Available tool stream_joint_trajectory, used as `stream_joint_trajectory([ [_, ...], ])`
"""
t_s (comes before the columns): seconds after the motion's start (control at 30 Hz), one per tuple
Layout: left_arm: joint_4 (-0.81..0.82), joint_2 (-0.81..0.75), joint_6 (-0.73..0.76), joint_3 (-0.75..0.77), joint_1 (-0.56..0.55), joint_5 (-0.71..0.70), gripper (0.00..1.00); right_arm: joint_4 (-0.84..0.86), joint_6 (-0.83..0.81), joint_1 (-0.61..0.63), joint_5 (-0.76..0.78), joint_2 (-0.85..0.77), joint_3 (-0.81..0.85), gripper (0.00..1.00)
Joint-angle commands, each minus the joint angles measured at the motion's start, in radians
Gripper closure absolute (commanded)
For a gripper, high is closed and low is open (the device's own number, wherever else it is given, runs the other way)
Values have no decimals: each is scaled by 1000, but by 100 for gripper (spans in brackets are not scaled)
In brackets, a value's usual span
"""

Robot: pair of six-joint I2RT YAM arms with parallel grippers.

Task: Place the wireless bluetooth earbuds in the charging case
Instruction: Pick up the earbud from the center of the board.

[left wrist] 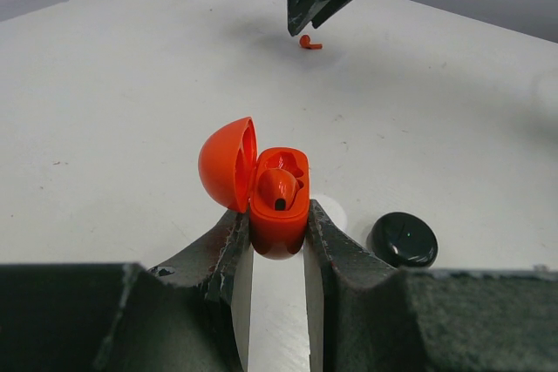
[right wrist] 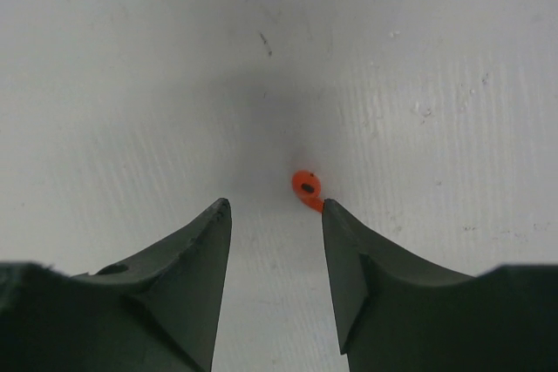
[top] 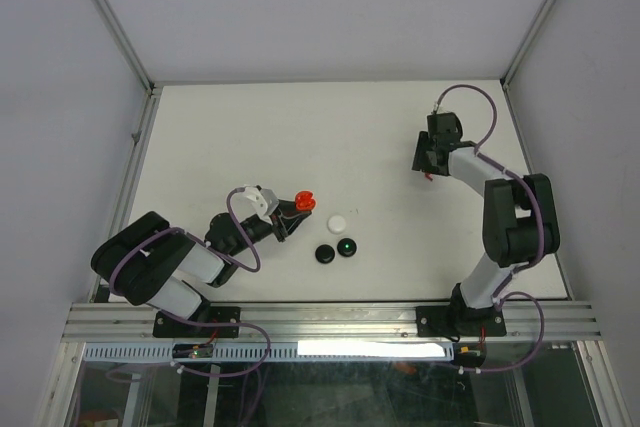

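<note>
The step in hand is the pickup of the second bud. The left tool (left wrist: 277, 215) is pressed onto the red charging case (left wrist: 279, 226) from both sides and holds it well above the worktop (top: 300, 127), left of centre and nearer the near edge. The lid (left wrist: 227, 163) is swung open to one side. One red earbud (left wrist: 277, 191) sits in a cavity of the case; the cavity behind it looks free, though shadow makes that hard to confirm.

The loose earbud (right wrist: 306, 187), also red, lies on the worktop toward the right edge, about midway between far and near edges, well apart from the case. The right tool (right wrist: 275, 204) hangs low over it with its jaws spread. The bud is not between them: it lies on the worktop below the fingertips, clear of both.

The next move, as I judge it, calls for a small move down so the bud sits in the gap, then a gentle pinch; a squeeze from here would likely close above the bud. After that comes the carry across to the open case.

Two black discs (top: 324, 254) (top: 346, 247) and a white disc (top: 338, 222) lie just beside the case and play no part.
</note>
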Motion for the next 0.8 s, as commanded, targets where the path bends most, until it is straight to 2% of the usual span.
stream_joint_trajectory([
  [0.0,127,-5,13,-2,9,34,96,-2,-24,-51,-68,65,85,52],
  [0.27,112,-9,15,2,10,40,95,-45,-26,-68,-111,142,118,52],
  [0.57,102,-5,11,8,9,46,95,-138,25,-67,-192,127,106,57],
  [0.77,98,-4,9,12,9,50,95,-162,34,-67,-155,119,104,59],
])
